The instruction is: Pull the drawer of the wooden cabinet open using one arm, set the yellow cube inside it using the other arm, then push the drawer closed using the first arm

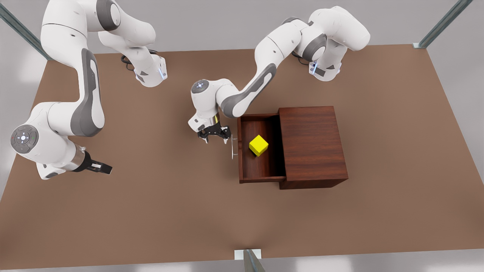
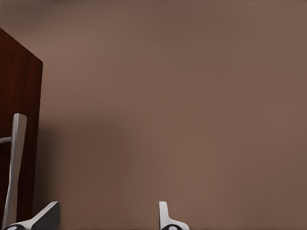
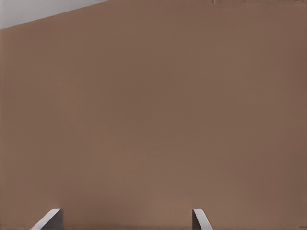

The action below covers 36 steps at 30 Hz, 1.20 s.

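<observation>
You see a matt, smooth brown worktop [image 1: 151,211] with no sheen. The wooden cabinet [image 1: 312,143] and its drawer [image 1: 261,166] show dark reddish-brown wood with visible grain and a low satin finish. The handle [image 1: 233,148] looks like brushed silver metal. The yellow cube [image 1: 258,145] is plain, smooth and matt. Arm shells appear glossy white plastic.

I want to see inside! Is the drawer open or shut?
Open. The drawer sticks out of the wooden cabinet, with the yellow cube inside.
</observation>
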Each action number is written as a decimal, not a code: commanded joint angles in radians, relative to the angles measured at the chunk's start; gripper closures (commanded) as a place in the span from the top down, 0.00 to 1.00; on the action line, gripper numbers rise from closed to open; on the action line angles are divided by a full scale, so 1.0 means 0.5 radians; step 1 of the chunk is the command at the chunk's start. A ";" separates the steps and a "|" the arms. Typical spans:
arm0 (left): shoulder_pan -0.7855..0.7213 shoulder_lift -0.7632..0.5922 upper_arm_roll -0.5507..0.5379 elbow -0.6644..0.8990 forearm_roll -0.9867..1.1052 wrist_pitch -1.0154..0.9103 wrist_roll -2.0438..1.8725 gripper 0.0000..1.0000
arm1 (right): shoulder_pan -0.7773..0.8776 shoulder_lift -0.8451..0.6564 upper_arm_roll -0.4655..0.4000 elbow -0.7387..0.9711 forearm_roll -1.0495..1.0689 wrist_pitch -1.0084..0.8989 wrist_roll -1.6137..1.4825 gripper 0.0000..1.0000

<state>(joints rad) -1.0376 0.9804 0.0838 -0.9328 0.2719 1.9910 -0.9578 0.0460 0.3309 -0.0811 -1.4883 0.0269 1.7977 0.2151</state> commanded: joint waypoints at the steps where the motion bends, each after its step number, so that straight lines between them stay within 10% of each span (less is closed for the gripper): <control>1: 0.004 -0.003 0.017 0.000 0.002 0.000 0.127 1.00 | 0.000 -0.002 0.000 0.001 0.001 0.000 -0.323 1.00; 36: 0.115 -0.025 0.081 -0.083 -0.130 -0.196 0.158 1.00 | 0.003 -0.002 0.000 0.001 -0.002 0.000 -0.320 1.00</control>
<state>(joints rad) -0.9836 0.9686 0.1239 -0.9764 0.2079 1.8986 -0.8948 0.0473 0.3310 -0.0811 -1.4882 0.0251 1.7981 0.0774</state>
